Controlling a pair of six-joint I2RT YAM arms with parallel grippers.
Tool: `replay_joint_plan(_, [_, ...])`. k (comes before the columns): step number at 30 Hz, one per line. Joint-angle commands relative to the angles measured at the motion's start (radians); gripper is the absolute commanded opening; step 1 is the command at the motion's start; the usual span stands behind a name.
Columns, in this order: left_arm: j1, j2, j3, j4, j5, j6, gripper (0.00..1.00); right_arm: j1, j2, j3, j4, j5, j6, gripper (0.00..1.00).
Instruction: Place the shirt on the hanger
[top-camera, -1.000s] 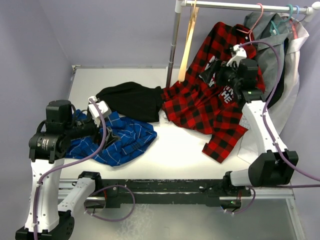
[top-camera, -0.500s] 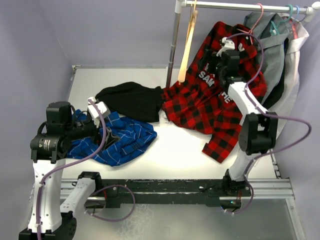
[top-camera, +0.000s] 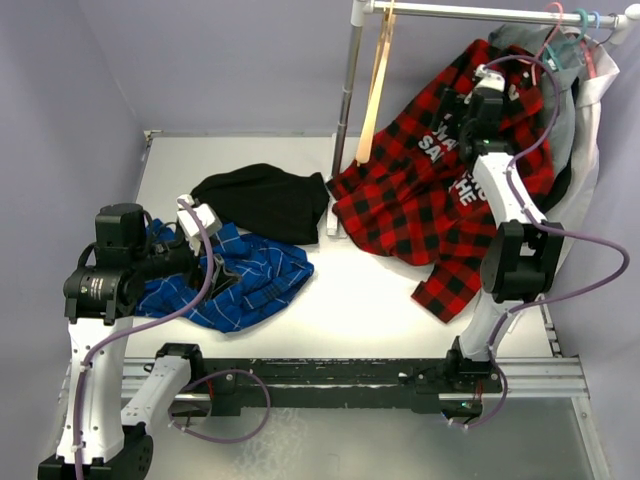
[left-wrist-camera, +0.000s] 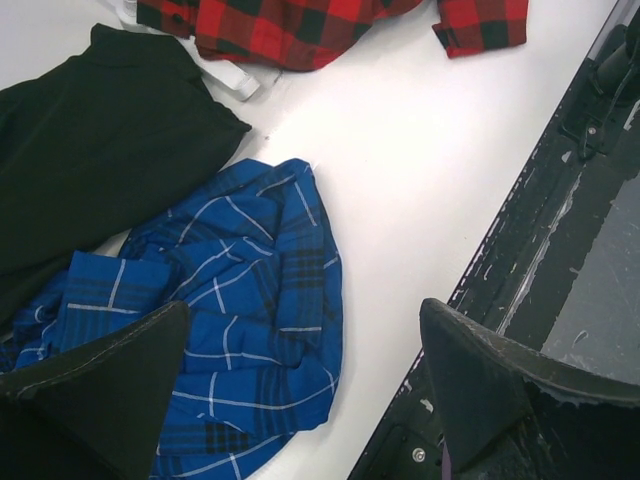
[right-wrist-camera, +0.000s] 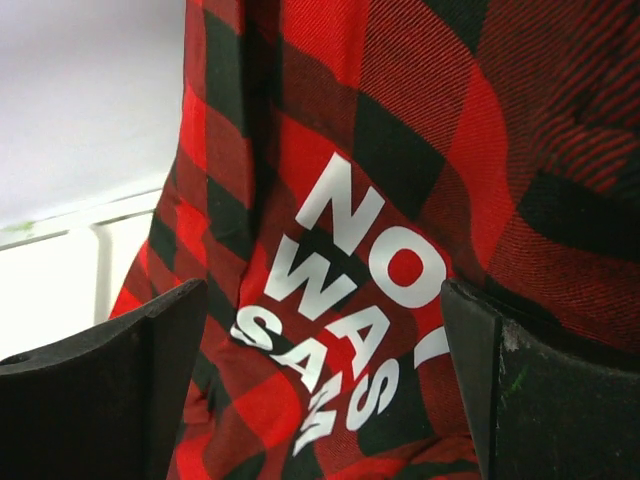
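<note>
The red-and-black checked shirt hangs from the rail at the upper right and drapes down onto the table; one sleeve end lies near the front. Its white block lettering fills the right wrist view. Only the pale pink hanger's pink hook and the top of its frame show; the rest is hidden in the shirt. My right gripper is raised against the shirt's upper part, jaws wide open around the lettering. My left gripper is open and empty above the blue checked shirt.
A plain black garment lies at the table's middle, next to the blue shirt. A tan wooden hanger hangs by the rail post. A teal hanger and grey garments hang at the far right. A black frame runs along the front edge.
My right arm has swung toward the back and to the right against the shirt. The shirt's top and the pink hook have shifted right along the rail. The left arm has barely moved.
</note>
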Motion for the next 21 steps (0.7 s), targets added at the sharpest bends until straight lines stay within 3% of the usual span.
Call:
replay_joint_plan(1, [0.008, -0.006, 0.000, 0.033, 0.039, 0.010, 0.99, -0.039, -0.098, 0.020, 0.004, 0.147, -0.056, 1.00])
replay_joint_plan(7, [0.008, -0.008, 0.003, 0.031, 0.046, 0.010, 0.99, -0.055, -0.098, 0.036, -0.024, 0.162, -0.065, 1.00])
replay_joint_plan(13, [0.011, -0.009, 0.000, 0.036, 0.055, 0.004, 0.99, -0.047, -0.184, -0.021, 0.051, 0.031, -0.061, 1.00])
replay_joint_plan(21, [0.021, -0.014, -0.003, 0.039, 0.058, 0.003, 0.99, -0.021, -0.251, -0.028, 0.026, -0.097, -0.043, 1.00])
